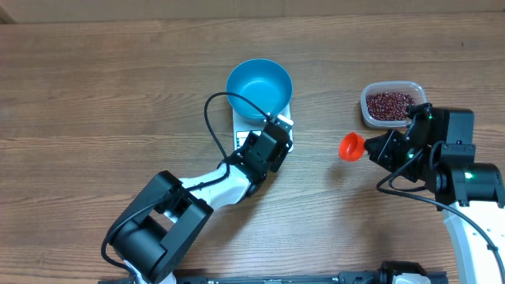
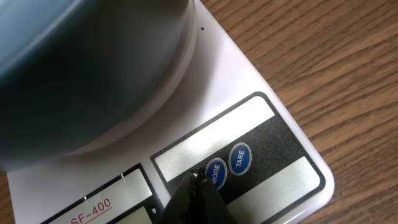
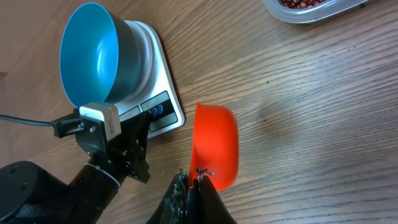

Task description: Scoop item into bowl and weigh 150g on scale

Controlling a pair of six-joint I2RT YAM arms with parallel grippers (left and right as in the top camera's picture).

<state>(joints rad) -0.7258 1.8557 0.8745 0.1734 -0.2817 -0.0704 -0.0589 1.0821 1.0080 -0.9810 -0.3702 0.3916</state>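
Left gripper: jaws fully closed on nothing, tips set at the MODE button, with the TARE button just beside it; contact cannot be confirmed.

Right gripper: clamped on the handle of the orange scoop, which hangs above bare table; no beans are visible in it.

Scale: flat on the table, carrying the blue bowl; the bowl is empty. Beyond and to the right, well apart from the bowl, the clear tub holds the beans.

Risks, as judged:
- a press landing on MODE instead of TARE would change units and leave the bowl's weight uncancelled; cause, the two buttons sit side by side;
- a hard push on the panel edge may tip or shift the scale;
- the left arm's black cable appears to cross over the bowl; it could lean on the rim and falsify the reading, or snag the scoop;
- beans may spill between tub and bowl; cause, the open table to be crossed;
- overshooting the target; cause, loose grain pouring fast.

Count: two grippers; one scoop; one scale; two round buttons; one bowl; one tub; beans too many to count.
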